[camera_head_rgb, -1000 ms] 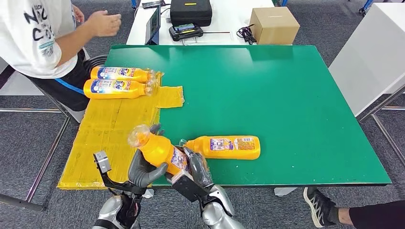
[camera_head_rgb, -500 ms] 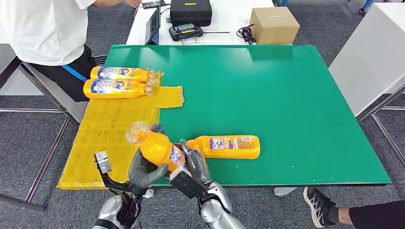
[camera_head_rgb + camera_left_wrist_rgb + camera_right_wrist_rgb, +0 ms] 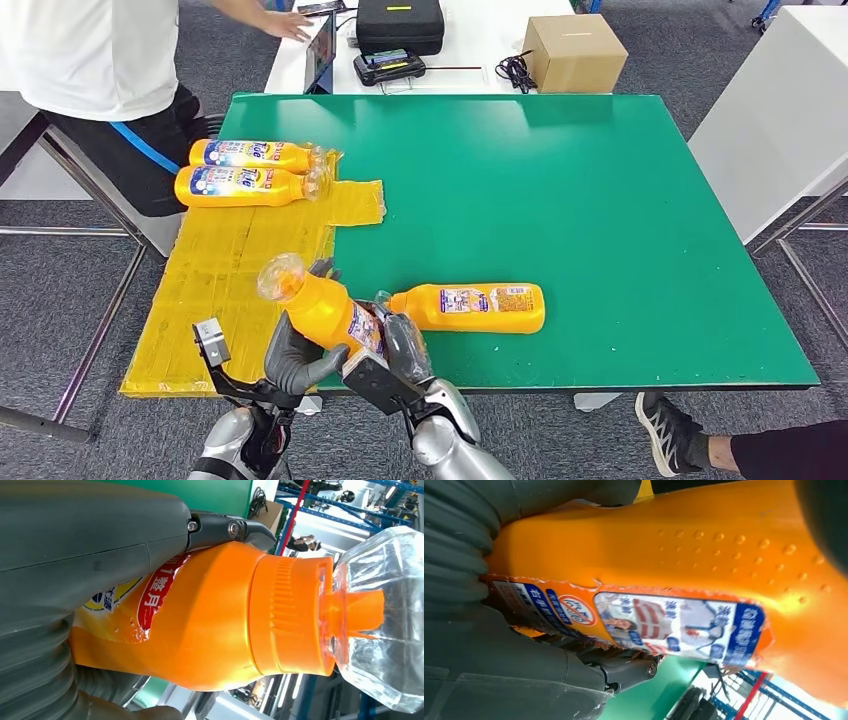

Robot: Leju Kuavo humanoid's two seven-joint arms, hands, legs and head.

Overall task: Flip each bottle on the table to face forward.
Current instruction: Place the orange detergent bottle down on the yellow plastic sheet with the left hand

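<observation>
Head view: both hands clasp one raised bottle (image 3: 325,310) at the table's (image 3: 600,200) near edge, left hand (image 3: 292,355) under its neck, right hand (image 3: 392,352) around its base. Another bottle (image 3: 470,307) lies just beside.

Left wrist view: finger over label.

Right wrist view: fingers (image 3: 479,680) wrapped on label.

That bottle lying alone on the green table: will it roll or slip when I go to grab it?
The lone bottle lies on its side and looks flattish, so probably won't roll. Its glossy plastic may slide on the green table if pushed.
</observation>
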